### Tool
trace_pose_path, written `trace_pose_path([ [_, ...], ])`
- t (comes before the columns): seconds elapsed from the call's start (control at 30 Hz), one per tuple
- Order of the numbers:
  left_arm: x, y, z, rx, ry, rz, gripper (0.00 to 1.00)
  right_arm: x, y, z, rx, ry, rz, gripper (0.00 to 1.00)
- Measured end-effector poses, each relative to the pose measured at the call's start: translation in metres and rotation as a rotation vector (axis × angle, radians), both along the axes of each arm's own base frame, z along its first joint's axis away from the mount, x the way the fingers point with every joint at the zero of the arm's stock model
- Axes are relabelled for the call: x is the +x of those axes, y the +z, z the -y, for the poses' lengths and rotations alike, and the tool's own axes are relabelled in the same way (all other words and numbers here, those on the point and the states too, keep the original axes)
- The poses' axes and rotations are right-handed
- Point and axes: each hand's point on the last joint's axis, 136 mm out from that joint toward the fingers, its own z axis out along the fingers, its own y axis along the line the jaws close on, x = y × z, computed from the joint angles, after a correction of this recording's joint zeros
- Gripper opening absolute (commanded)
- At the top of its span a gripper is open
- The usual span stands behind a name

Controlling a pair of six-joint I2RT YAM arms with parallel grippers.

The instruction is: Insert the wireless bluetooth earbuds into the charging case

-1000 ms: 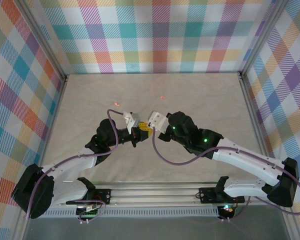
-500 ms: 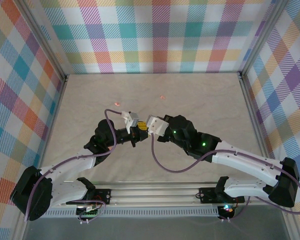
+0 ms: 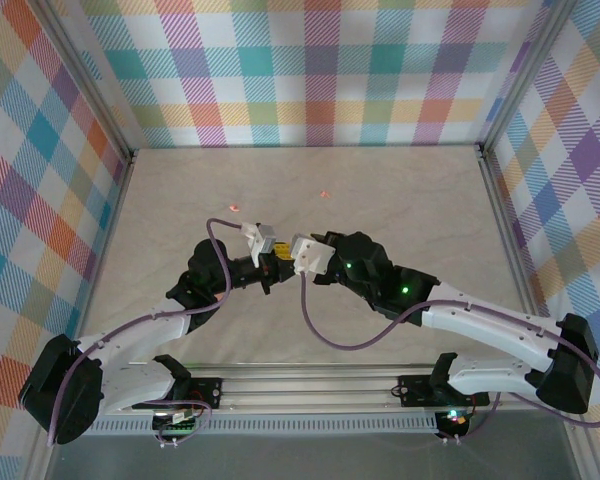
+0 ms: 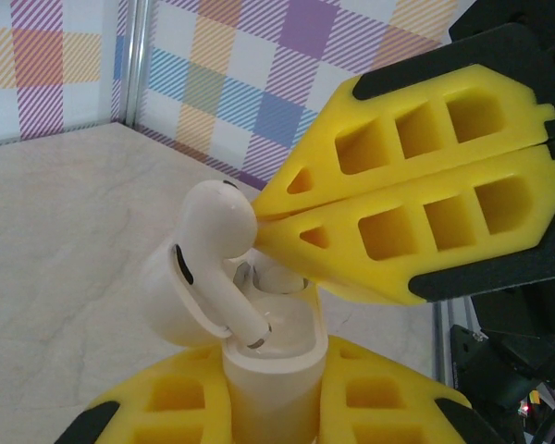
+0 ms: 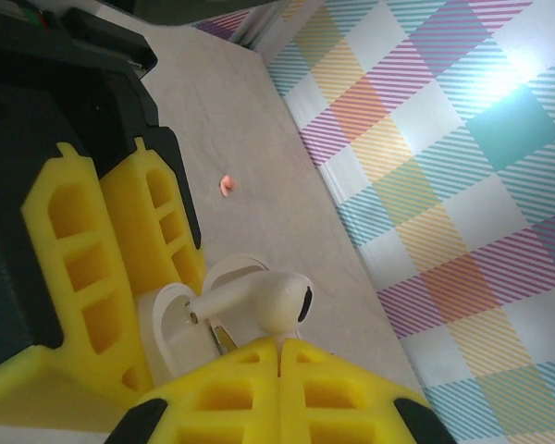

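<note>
Holding the case: left gripper (image 4: 273,400), its yellow fingers (image 4: 171,407) clamped on both sides of the white charging case (image 4: 276,356), which stands upright with its lid (image 4: 162,287) swung open
Right gripper (image 5: 282,347): closed, with the fingertips touching the rounded head of a white earbud (image 4: 215,242)
White earbud: tilted, with the stem tip down at the mouth of the case and the head up and out – not fully seated
Inside the case: a second pale shape (image 4: 279,277) beside the stem; I cannot tell whether it is the other white earbud
Where the arms meet: mid-table in the top view, grippers tip to tip and raised off the table (image 3: 410,200)
Pink earbuds: two salmon bits lying loose on the table – one (image 3: 234,208) beyond the left arm, the other (image 3: 325,194) further right, well apart from each other and from the grippers
Surround: plaid walls (image 3: 310,70) on three sides
</note>
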Motion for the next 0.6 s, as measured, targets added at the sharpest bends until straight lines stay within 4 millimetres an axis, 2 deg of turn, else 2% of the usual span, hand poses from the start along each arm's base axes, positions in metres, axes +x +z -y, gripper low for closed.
trace_pose_path([
  [0.5, -0.001, 0.003, -0.004, 0.000, 0.012, 0.002, 0.00, -0.011, -0.001, -0.002, 0.029, 0.056, -0.005, 0.00],
  [0.6, -0.002, 0.002, -0.004, 0.001, 0.013, 0.000, 0.00, -0.012, -0.002, -0.003, 0.028, 0.063, -0.009, 0.03],
])
